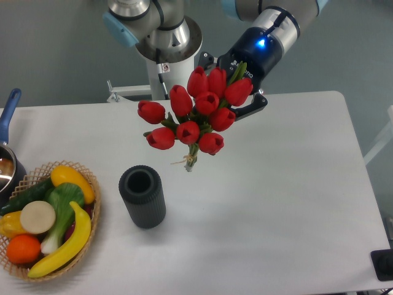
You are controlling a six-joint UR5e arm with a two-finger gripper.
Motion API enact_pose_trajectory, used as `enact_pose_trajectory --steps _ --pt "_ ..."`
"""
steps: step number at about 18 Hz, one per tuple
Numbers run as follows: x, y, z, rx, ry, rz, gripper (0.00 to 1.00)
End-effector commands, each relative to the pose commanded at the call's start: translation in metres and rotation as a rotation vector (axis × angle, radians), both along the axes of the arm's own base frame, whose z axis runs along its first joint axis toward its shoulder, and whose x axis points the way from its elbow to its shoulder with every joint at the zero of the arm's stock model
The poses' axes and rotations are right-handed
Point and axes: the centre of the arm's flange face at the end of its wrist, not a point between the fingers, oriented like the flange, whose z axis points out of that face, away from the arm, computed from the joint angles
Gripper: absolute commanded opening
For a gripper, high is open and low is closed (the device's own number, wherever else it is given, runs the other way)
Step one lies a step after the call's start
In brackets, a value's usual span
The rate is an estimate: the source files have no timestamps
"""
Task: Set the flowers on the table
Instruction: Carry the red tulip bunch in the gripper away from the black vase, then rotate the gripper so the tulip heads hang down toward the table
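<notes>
The flowers [195, 112] are a bunch of red tulip buds with short green stems tied at the bottom, held in the air above the white table [276, 184]. My gripper [241, 92] comes in from the upper right and is shut on the bunch among the buds; its fingertips are mostly hidden behind them. The stem ends [190, 161] hang free above the tabletop, right of and above the dark grey ribbed vase [142, 196], which stands upright and empty.
A wicker basket [92, 215] of toy fruit and vegetables sits at the front left. A pot with a blue handle [8, 117] is at the left edge. The robot base [164, 43] stands at the back centre. A small black object [384, 264] is at the right front corner.
</notes>
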Motion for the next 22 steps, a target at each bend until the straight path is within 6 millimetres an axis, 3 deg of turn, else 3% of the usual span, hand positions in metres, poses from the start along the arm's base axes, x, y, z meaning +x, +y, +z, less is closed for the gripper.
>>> enact_pose_trajectory --steps 11,22 --pt "0.0 0.0 -0.009 -0.122 0.101 0.054 0.37" --pt "-0.009 -0.019 -0.033 -0.431 0.211 0.215 0.37"
